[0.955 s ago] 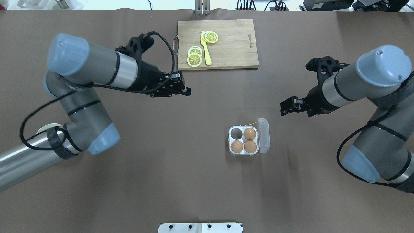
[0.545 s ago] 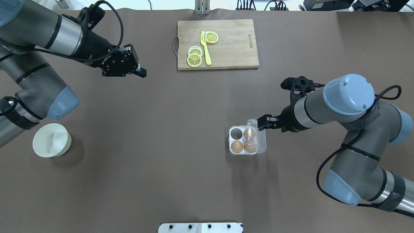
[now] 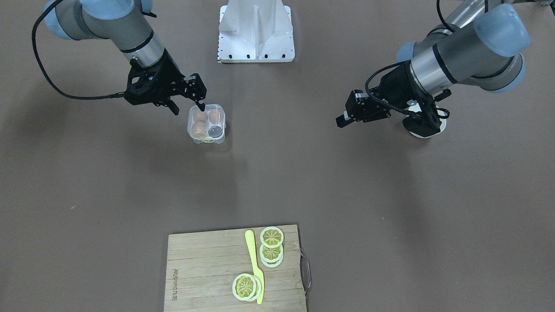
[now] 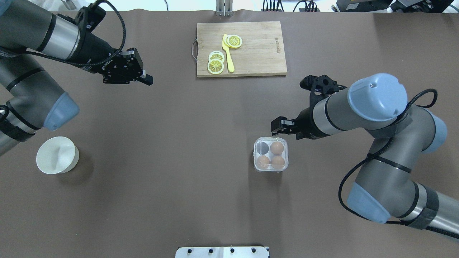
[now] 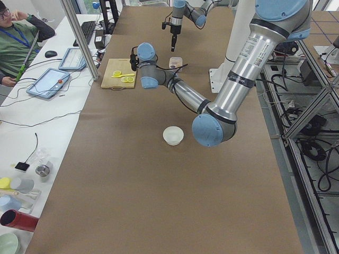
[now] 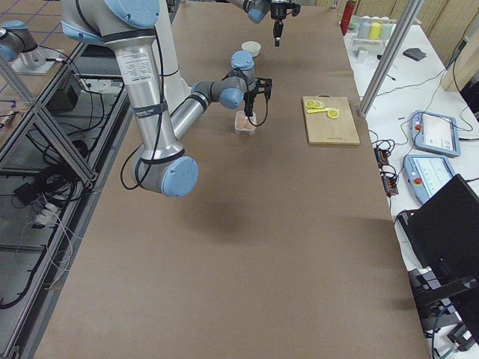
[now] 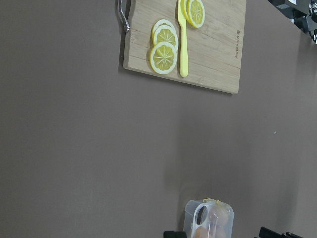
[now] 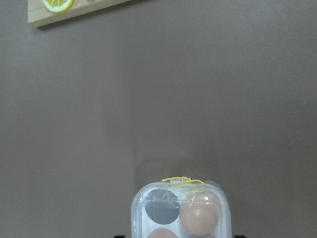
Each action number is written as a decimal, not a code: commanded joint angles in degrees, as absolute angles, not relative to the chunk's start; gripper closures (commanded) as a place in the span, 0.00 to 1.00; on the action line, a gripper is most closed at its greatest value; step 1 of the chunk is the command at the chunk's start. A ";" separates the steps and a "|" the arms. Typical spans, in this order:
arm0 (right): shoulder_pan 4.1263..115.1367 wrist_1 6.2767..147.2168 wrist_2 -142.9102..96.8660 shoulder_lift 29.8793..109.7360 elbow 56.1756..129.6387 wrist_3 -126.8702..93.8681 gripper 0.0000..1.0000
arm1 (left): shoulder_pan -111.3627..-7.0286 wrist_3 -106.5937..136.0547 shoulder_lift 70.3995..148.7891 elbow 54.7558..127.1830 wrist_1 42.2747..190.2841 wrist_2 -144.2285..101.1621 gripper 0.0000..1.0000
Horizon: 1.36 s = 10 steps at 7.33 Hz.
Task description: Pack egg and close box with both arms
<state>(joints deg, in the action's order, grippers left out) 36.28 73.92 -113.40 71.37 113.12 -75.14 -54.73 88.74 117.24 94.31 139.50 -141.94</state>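
The clear box stands right of the table's middle with its lid folded down over it. Three orange-brown eggs lie inside; the far left cell is empty. It also shows in the front view and the right wrist view. My right gripper is open and empty, and hovers at the box's far edge; in the front view one fingertip is at the lid's corner, contact unclear. My left gripper looks shut and empty, high over the far left of the table.
A wooden cutting board with lemon slices and a yellow knife lies at the far middle. A white bowl stands at the near left. The white mounting base is at the robot's side.
The lid, flat open to the right one second ago, has been swung over by my right gripper and now covers the box. My left arm has pulled back to the far left, uncovering the bowl.
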 commanded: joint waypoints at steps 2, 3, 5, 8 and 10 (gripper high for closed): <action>45.59 84.43 -116.90 71.54 112.94 -62.72 0.20 | -64.13 85.03 114.09 93.08 139.04 -149.57 1.00; 48.14 87.86 -116.98 71.63 112.85 -56.92 0.16 | -66.51 79.77 110.08 93.08 139.04 -149.59 1.00; 52.80 92.28 -117.07 73.29 112.50 -46.81 0.04 | -71.26 64.41 102.34 92.55 139.04 -149.59 0.92; 59.92 92.20 -117.42 75.15 107.42 -35.55 0.01 | -78.28 41.94 94.41 90.36 134.07 -148.80 0.58; 66.50 91.85 -120.39 75.06 101.72 -25.97 0.01 | -82.69 25.12 92.64 90.26 121.71 -145.66 0.25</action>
